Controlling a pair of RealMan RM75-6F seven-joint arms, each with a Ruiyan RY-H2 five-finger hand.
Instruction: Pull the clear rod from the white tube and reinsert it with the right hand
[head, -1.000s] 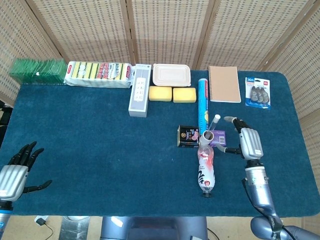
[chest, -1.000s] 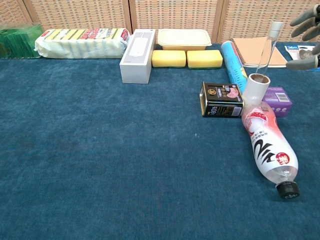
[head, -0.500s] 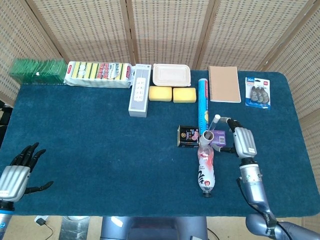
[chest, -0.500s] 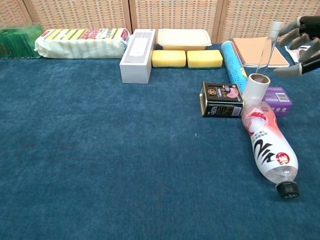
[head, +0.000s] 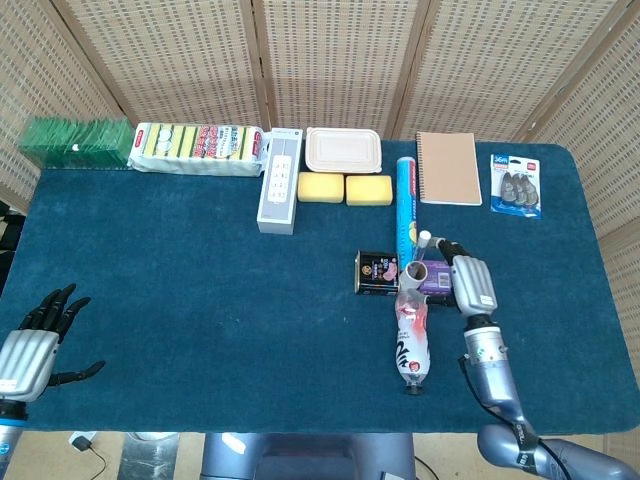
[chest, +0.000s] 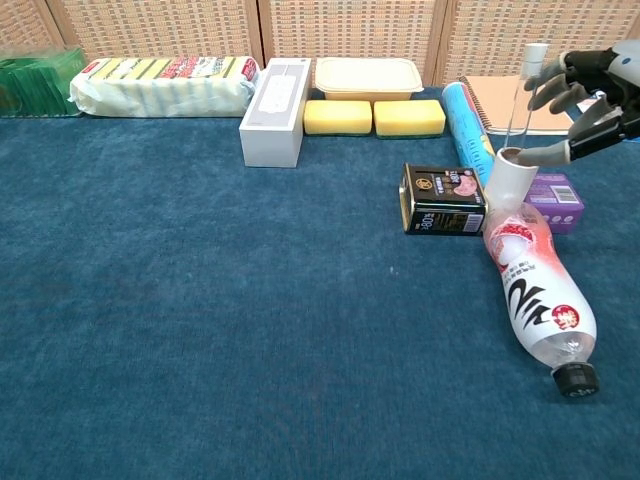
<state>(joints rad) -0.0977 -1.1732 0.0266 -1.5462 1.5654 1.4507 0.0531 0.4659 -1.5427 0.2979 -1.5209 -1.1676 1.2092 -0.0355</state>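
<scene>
the right hand (chest: 592, 100) hung at the rod, fingers spread and curled toward it but not clearly closed on anything, so it read as open and empty. the clear rod (chest: 520, 98) stood nearly upright just at the hand's nine o'clock, its lower end down inside the white tube (chest: 512, 176), its top level with the fingertips. whether any finger touched the rod could not be told. the tube stood on the blue table (chest: 200, 330), with a plastic bottle (chest: 536, 290) lying on its side touching it at six o'clock, a small dark tin (chest: 443, 199) beside it at nine o'clock, and a purple box (chest: 556, 199) close at three o'clock. a blue cylinder (chest: 466, 118) and a notebook (chest: 500, 100) lay beyond at twelve o'clock. the left hand (head: 30, 345) rested far off at the table's near left corner, fingers apart, holding nothing.

the risk from here, as a judgement: the tube looked light and unheld, so a sideways push from the closing fingers could tip it onto the bottle, or a tight rod could lift the tube along with it.
</scene>
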